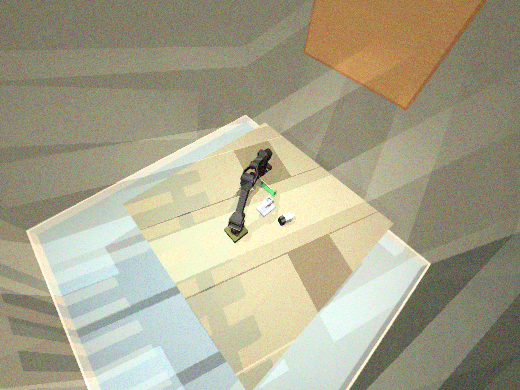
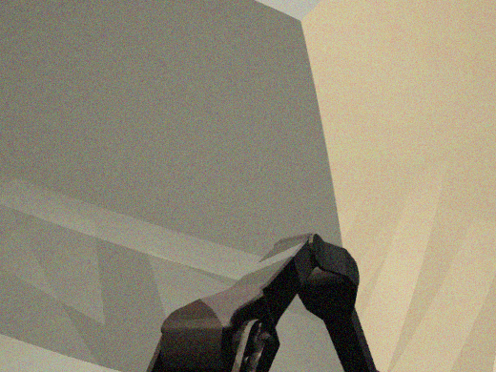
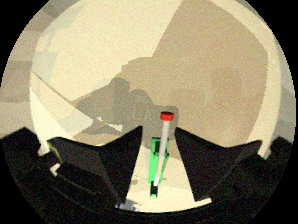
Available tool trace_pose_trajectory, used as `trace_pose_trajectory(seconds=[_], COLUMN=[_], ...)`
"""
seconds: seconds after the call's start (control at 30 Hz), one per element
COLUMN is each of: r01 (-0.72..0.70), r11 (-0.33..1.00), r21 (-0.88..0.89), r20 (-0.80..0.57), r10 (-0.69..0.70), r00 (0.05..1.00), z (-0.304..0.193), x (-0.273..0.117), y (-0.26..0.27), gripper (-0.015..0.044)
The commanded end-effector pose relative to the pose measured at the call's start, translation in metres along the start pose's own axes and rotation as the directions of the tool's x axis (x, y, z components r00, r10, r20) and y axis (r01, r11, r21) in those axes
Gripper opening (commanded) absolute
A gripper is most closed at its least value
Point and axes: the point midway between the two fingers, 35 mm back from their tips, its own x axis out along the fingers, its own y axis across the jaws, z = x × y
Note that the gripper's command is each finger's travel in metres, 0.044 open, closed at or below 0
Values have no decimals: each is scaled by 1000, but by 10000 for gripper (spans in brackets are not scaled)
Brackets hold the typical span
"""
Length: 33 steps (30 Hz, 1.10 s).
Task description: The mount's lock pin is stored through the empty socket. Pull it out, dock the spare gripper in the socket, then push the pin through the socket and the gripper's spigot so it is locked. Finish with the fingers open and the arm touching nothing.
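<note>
The lock pin, with a red head and a pale shaft [image 3: 163, 145], shows between my fingers in the wrist view, its far end over a narrow green holder [image 3: 153, 167] [image 1: 268, 188]. My gripper [image 3: 159, 131] is partly open, with a gap beside the pin on both sides; the fingers do not clamp it. Whether the pin rests in the holder cannot be told. The white mount [image 1: 266, 207] stands beside the holder in the top view. The spare gripper [image 1: 286, 219], black and white, lies apart from the mount. Its socket is too small to read.
The arm's base stands on an olive plate [image 1: 235, 238], and the arm [image 1: 242, 202] reaches past the mount and the green holder. A large orange panel [image 1: 385, 55] is far off at the upper right. The exterior view shows only upper arm links [image 2: 286, 281].
</note>
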Motion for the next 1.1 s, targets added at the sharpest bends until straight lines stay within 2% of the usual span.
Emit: trace_pose_trajectory(seconds=[0.0,0.73,0.9,0.97,1.07], r01=[1,-24,-25,-11,49], r11=[1000,1000,1000,1000,999], r21=[0,3,4,1,-9], r20=[0,-10,-10,-10,-12], r10=[-1,24,25,11,-49], r00=[1000,1000,1000,1000,999], z=[1,4,2,-5,-36], x=[-11,-54,-45,-54,-93], y=[1,10,9,8,4], gripper=[200,200,331,279,200])
